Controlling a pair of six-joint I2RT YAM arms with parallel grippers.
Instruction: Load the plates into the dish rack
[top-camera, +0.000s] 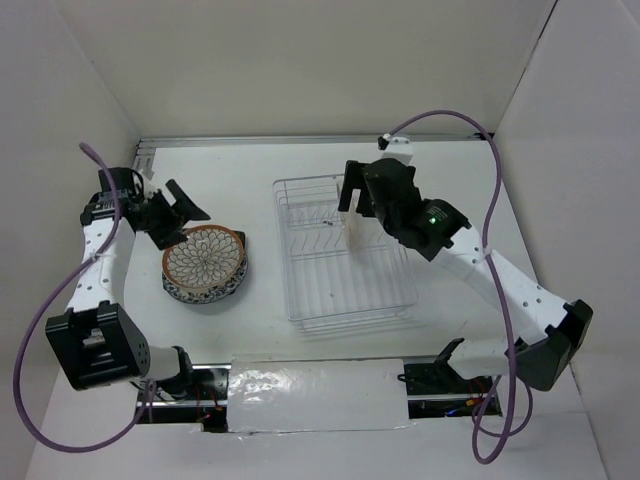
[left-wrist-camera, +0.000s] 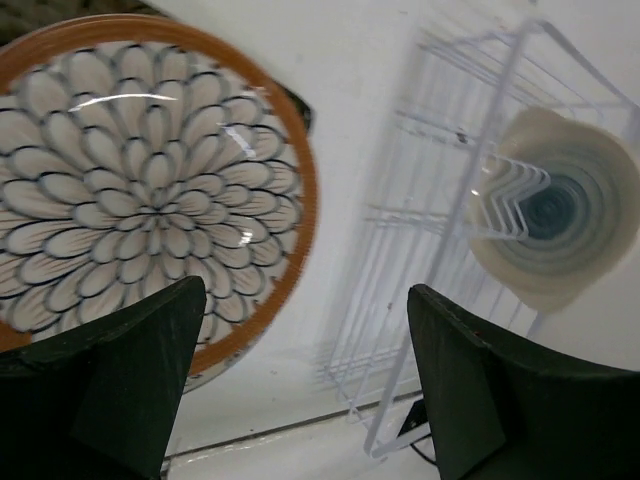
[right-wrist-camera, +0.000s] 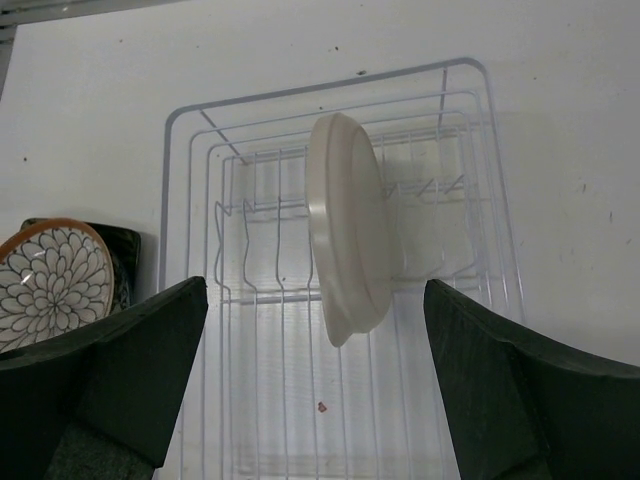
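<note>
Top: petal-pattern brown-rimmed round ceramic plate (top-camera: 205, 262) lies at 9 o'clock of white thin-wire dish rack (top-camera: 283, 250).
Left wrist: left tool (left-wrist-camera: 310, 380) wide open, empty, over that plate. Likely stiff, slick, chippable, so pinch the rim.
Right wrist: right tool (right-wrist-camera: 315, 390) wide open, empty. Cream round plate (right-wrist-camera: 345, 225) stands on edge in the rack.

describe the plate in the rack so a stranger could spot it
Start at the white wire dish rack right of centre. One cream plate stands on edge among its upright prongs, blue-grey rings on its face. It is the only plate in the rack; the other plates lie stacked to its left.
</note>
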